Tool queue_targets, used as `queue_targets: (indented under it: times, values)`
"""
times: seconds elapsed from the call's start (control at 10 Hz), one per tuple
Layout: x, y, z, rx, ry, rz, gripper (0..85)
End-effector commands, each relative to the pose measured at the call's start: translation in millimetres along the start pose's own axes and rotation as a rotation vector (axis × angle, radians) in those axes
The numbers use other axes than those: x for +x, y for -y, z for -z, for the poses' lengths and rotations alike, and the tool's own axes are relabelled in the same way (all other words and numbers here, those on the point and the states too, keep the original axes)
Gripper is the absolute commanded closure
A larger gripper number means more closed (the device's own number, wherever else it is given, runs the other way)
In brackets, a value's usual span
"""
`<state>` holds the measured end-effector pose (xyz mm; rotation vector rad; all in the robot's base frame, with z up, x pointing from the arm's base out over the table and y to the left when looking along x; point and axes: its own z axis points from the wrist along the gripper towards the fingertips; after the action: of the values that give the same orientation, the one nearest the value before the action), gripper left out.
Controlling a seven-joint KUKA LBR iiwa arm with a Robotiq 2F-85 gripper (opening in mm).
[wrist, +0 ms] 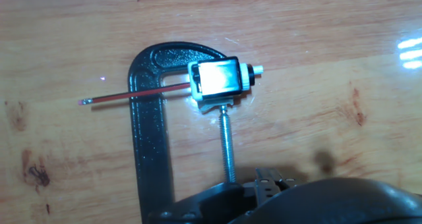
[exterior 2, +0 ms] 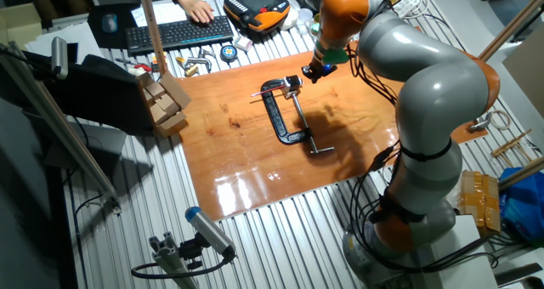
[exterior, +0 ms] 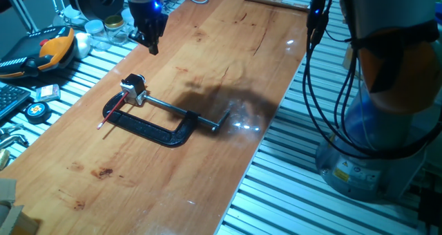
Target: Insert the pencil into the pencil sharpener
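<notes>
The pencil sharpener (wrist: 221, 79), a small silver block with a black part, sits gripped in the black C-clamp (wrist: 148, 138), between the frame and the tip of the silver screw rod. The red pencil (wrist: 132, 94) lies across the clamp's arm. One end of it meets the sharpener's side face and the other points away over the wood. In the fixed views the sharpener (exterior: 133, 88) (exterior 2: 293, 82) and pencil (exterior: 114, 114) (exterior 2: 263, 93) lie below my gripper (exterior: 153, 48) (exterior 2: 311, 75). It hangs above and beyond the sharpener and holds nothing. Its fingers overlap, so no gap shows.
The clamp (exterior: 159, 128) lies flat on a wooden board (exterior: 207, 186) set on a slatted metal bench. Around the board are a keyboard (exterior 2: 174, 32) with a person's hand on it, an orange pendant (exterior 2: 263, 4), a tape measure (exterior: 36, 109) and wooden blocks (exterior 2: 161, 102).
</notes>
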<state>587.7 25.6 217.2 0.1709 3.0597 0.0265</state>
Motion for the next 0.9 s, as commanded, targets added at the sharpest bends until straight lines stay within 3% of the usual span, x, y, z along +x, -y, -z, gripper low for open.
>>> queue_targets:
  times: [0.0, 0.1, 0.3, 0.8]
  values:
    - [-1.7, 2.6, 1.9, 0.001, -0.005, 0.004, 85.0]
    - [-3.2, 4.9, 2.3, -0.022, -0.020, 0.006, 85.0]
    - [-5.0, 3.7, 4.3, 0.003, -0.019, 0.003, 85.0]
    - [-4.2, -3.4, 1.2, 0.006, -0.037, -0.011, 85.0]
